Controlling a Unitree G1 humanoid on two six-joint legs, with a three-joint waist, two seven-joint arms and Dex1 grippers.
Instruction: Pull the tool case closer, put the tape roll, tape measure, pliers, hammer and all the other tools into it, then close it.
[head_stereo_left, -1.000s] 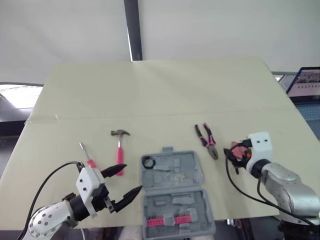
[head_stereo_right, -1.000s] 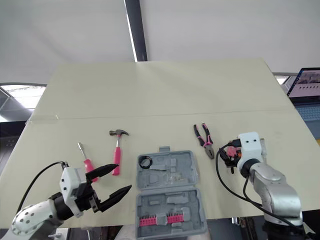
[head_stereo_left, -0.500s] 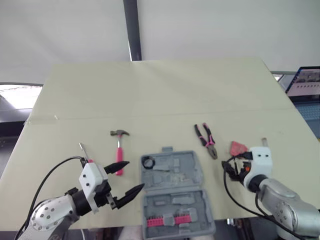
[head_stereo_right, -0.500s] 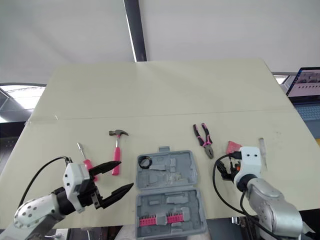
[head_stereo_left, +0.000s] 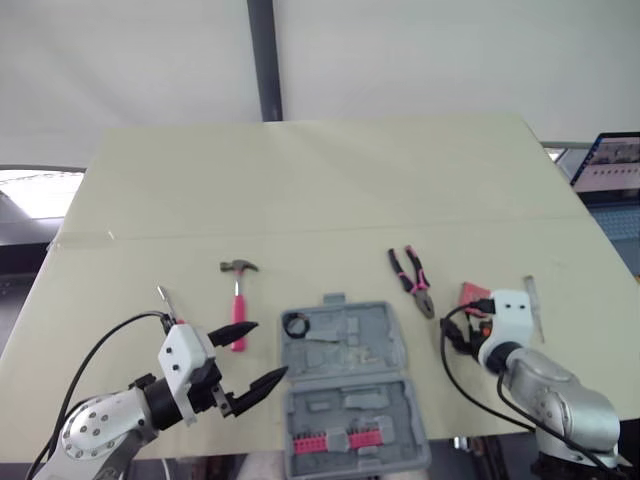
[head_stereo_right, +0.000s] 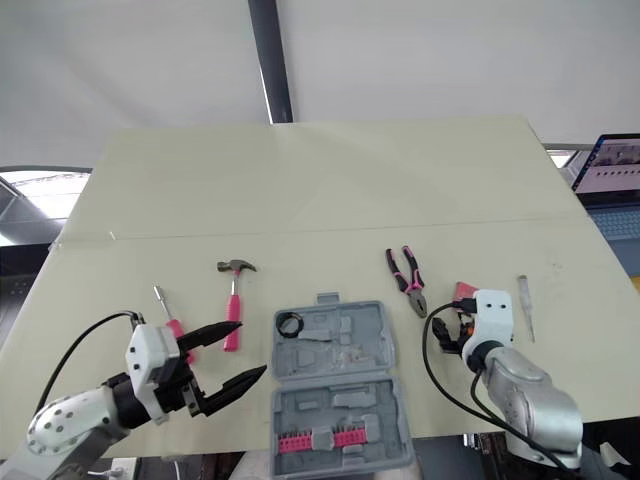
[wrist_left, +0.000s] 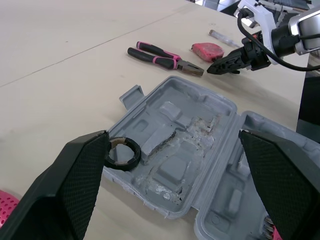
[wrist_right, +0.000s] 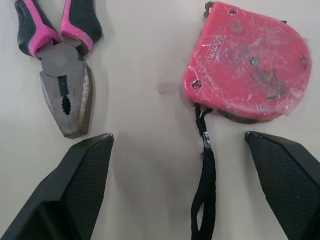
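The grey tool case (head_stereo_left: 372, 350) lies open at the table's near edge, with the black tape roll (head_stereo_left: 296, 324) in its far left corner. My left gripper (head_stereo_left: 255, 355) hovers open just left of the case, near the pink-handled hammer (head_stereo_left: 239, 292) and the screwdriver (head_stereo_left: 174, 314). The pink pliers (head_stereo_left: 412, 280) lie right of the case. The red tape measure (wrist_right: 250, 82) lies flat beyond my right gripper (wrist_right: 177, 135), which is open and holds nothing. The measure's black strap (wrist_right: 205, 185) trails between the fingers.
A row of pink bits (head_stereo_left: 345, 440) sits in the case's near half. A thin grey tool (head_stereo_left: 533, 298) lies right of the tape measure. A laptop (head_stereo_left: 610, 165) stands off the table's right side. The far half of the table is bare.
My right gripper has drawn back toward the near edge, uncovering the tape measure, which lies on the table. The left gripper has barely shifted.
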